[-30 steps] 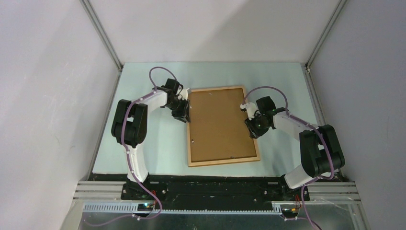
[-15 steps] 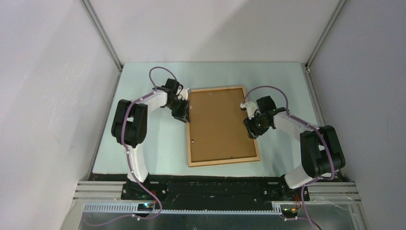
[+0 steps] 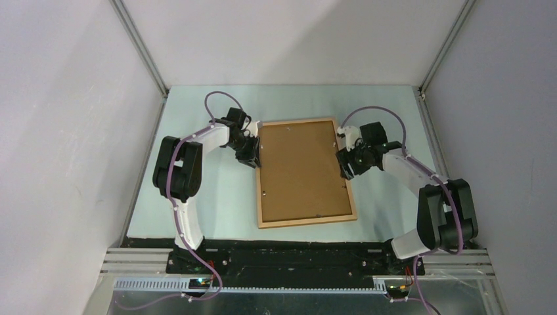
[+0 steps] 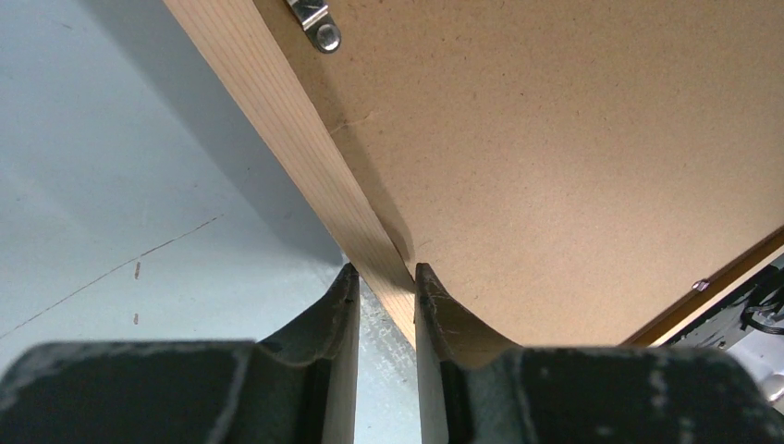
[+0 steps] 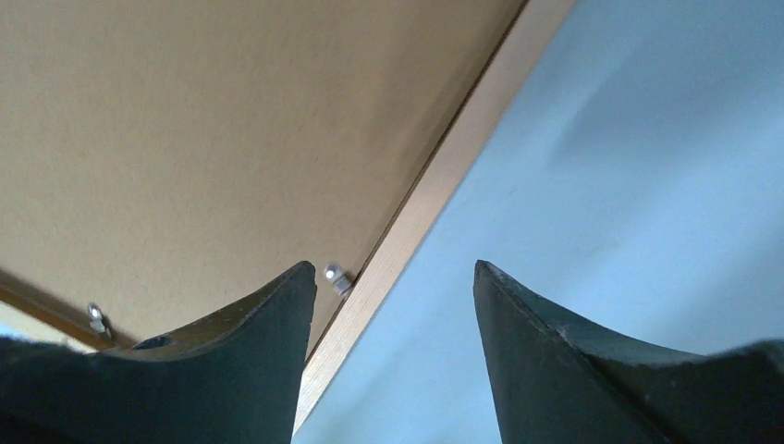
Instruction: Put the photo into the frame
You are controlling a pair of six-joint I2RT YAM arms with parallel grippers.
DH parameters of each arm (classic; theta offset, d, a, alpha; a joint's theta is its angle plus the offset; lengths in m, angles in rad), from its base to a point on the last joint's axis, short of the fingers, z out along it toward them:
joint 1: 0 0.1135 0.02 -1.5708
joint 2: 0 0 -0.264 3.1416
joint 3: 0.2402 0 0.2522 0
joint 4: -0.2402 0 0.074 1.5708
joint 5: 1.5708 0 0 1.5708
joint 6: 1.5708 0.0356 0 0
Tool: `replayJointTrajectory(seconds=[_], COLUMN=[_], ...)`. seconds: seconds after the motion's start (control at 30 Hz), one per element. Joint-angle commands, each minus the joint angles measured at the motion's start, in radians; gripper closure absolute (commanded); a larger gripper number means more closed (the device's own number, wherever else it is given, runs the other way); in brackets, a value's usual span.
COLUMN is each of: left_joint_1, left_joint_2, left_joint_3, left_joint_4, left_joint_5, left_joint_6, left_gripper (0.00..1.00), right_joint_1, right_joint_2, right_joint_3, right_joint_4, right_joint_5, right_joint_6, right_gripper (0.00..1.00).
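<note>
Between the fingertips of the left claw (image 4: 385, 277) sits the left rail of the frame (image 4: 277, 120). The claw is almost closed on the narrow light-wood moulding, one finger on its outer face and the other on the inner side, where the brown backing board (image 4: 573, 157) meets the rail. Beyond the tips, farther along that rail, a small metal hanger clip (image 4: 319, 28) sits near the board's edge.

Across the board, the right claw (image 5: 393, 268) stands wide open and holds nothing. The opposite rail runs through its gap, closer to its left finger, and a silver retaining tab (image 5: 335, 275) lies just beside that fingertip. Under both claws the frame lies back-up on the pale counter (image 3: 217, 197). The photo shows in no view, and I cannot tell whether it lies beneath the board.

The main risk, as I judge it, is the one-sided pinch. Any lift or pull from the left claw alone could make the thin rail slip out, or swing the frame across the smooth counter. Its inner finger could also pry the board's edge up. If the right claw closes where it stands, it may catch the tab instead of the rail and bend it. It could also shove the frame sideways against the left claw's hold.
</note>
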Motion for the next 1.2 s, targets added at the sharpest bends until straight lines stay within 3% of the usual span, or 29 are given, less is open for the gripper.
replayJointTrajectory(seconds=[0.0,0.43,1.17], left_joint_1=[-0.003,-0.028,-0.027], left_joint_2=[-0.004,-0.019,0.001], left_joint_3=[0.019,-0.032,-0.020], left_joint_4=[0.025,0.012,0.012], left_joint_5=[0.031,0.103,0.129], left_joint_6=[0.069,0.133,0.106], left_gripper=[1.00,1.00,1.00], right_joint_1=[-0.033,-0.095,-0.097], right_joint_2=[0.037,0.298,0.559], right_joint_3=[0.106,0.332,0.577], right_joint_4=[0.065,0.164,-0.023], right_joint_5=[0.014,-0.006,0.072], right_joint_6=[0.091,0.277,0.346], right_gripper=[0.32,0.34,0.38])
